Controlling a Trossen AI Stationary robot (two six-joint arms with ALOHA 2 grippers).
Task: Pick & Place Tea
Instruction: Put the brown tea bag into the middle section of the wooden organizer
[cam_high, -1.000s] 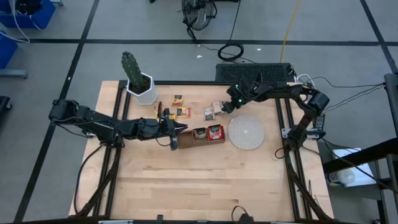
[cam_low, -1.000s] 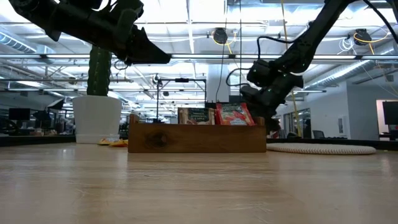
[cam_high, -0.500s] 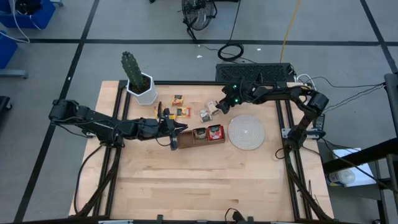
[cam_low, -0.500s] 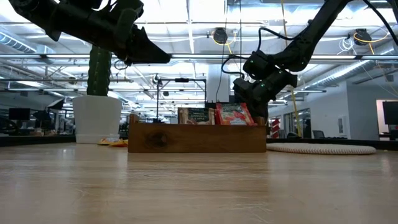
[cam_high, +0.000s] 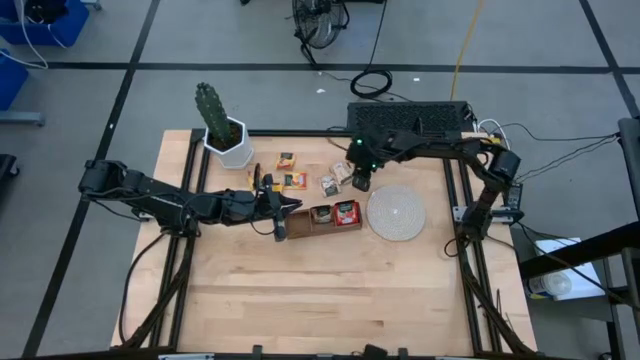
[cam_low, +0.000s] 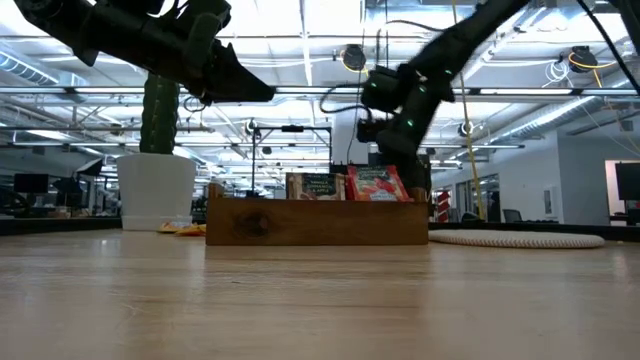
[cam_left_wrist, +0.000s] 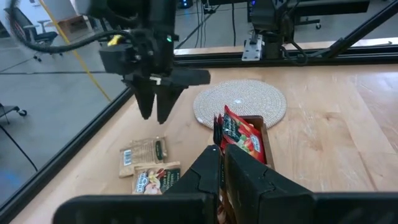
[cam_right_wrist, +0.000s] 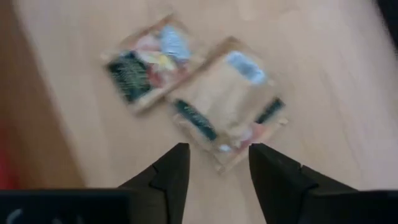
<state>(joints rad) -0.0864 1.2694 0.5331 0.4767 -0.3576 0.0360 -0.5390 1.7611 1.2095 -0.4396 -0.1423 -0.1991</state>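
Two tan tea sachets (cam_right_wrist: 152, 59) (cam_right_wrist: 230, 106) lie flat on the table, one overlapping the other. My right gripper (cam_right_wrist: 214, 168) hangs open just above them, pointing steeply down; in the high view it (cam_high: 362, 181) stands between them and the round woven disc (cam_high: 396, 212). At least three more sachets (cam_high: 286, 160) (cam_high: 295, 181) lie farther left. A red sachet (cam_high: 347, 212) and a brown one (cam_high: 322, 213) stand in the wooden tray (cam_low: 315, 222). My left gripper (cam_left_wrist: 221, 168) is shut over the tray's left end, with nothing in it.
A cactus in a white pot (cam_high: 228, 140) stands at the table's far left corner. The woven disc (cam_left_wrist: 239, 102) lies right of the tray. Bare tabletop (cam_high: 330, 290) stretches along the near half.
My right gripper has risen and moved toward the table's left edge, rolling its wrist until its fingers point steeply down beside the tan sachets. These sachets have shifted a little to the left.
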